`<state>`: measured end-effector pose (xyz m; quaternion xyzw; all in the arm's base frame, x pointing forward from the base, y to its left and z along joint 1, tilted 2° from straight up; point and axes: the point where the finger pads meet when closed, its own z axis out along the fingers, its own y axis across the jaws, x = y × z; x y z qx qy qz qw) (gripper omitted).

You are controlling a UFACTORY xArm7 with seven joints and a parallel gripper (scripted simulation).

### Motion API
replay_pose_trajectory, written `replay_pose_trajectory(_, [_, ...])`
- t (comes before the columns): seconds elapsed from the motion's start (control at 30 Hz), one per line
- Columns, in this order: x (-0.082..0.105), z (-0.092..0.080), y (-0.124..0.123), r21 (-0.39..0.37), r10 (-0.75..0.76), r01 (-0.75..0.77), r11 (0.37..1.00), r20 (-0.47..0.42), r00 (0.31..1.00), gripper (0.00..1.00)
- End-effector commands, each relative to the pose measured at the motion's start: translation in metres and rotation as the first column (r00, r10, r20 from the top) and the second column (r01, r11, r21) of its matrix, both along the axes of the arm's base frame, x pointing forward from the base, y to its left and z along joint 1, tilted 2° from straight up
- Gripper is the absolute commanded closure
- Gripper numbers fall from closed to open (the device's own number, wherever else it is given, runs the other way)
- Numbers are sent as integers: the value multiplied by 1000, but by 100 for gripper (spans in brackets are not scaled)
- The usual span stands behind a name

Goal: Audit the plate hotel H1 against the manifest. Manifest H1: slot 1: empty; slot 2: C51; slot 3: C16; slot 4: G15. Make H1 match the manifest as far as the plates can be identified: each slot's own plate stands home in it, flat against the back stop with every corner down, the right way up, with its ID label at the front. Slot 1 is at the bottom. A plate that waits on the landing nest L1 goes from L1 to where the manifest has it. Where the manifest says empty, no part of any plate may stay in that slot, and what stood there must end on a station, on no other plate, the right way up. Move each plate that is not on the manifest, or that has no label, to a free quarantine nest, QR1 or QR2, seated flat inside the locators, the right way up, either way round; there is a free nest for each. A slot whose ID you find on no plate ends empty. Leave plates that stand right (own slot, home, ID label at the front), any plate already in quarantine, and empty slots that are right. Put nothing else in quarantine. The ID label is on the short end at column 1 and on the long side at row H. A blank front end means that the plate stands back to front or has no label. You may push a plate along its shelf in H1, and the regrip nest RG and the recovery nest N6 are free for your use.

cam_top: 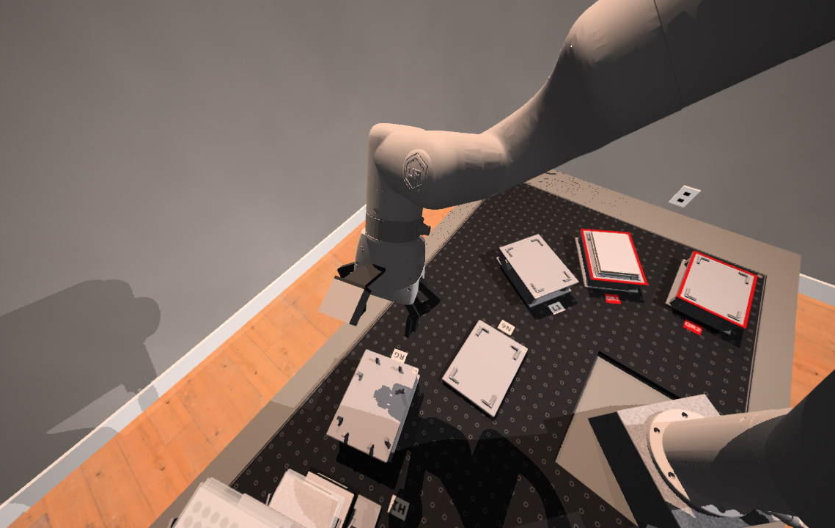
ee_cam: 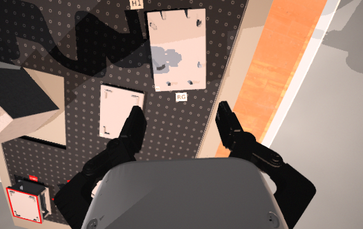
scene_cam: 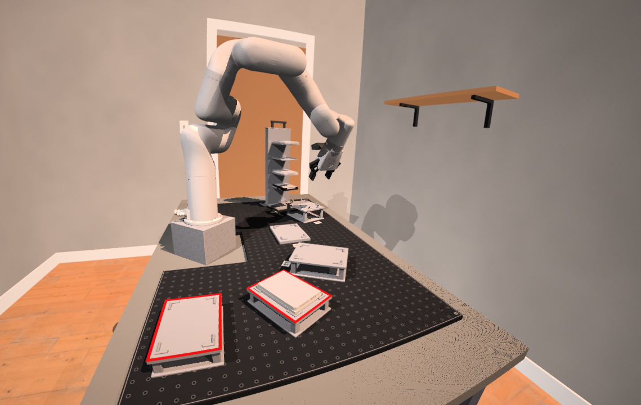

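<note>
The plate hotel H1 [scene_cam: 279, 166] is a tall rack with several shelves at the far end of the table. In the top view only its top shows at the bottom edge, with pale plates [cam_top: 305, 500] on the shelves. I cannot read any plate label. My gripper [cam_top: 391, 314] is open and empty. It hangs tilted, high in the air over the table's edge beside the regrip nest RG [cam_top: 374, 403]. It also shows in the exterior view [scene_cam: 321, 172] to the right of the hotel. In the wrist view the fingers spread wide with nothing between them.
RG [ee_cam: 178, 49] and the recovery nest N6 [cam_top: 484, 367] carry no plate. The landing nest L1 [cam_top: 536, 265] carries none. One red-edged quarantine nest [cam_top: 611, 256] holds a plate; the other [cam_top: 715, 289] holds none. The arm's base block [scene_cam: 203, 239] stands at the left.
</note>
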<state>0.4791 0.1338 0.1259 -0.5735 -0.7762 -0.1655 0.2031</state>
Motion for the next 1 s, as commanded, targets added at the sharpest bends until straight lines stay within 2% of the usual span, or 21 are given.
replay_pose_trajectory(0.0, [1, 1, 0, 32, 2, -2, 999, -6, 1000, 0])
replay_pose_trajectory(0.5, [1, 1, 0, 268, 19, 2, 963, -76, 997, 0])
replay_pose_trajectory(0.57, [1, 1, 0, 268, 19, 2, 963, -76, 997, 0])
replay_pose_trajectory(0.97, [1, 1, 0, 446, 44, 18, 895, -128, 991, 0])
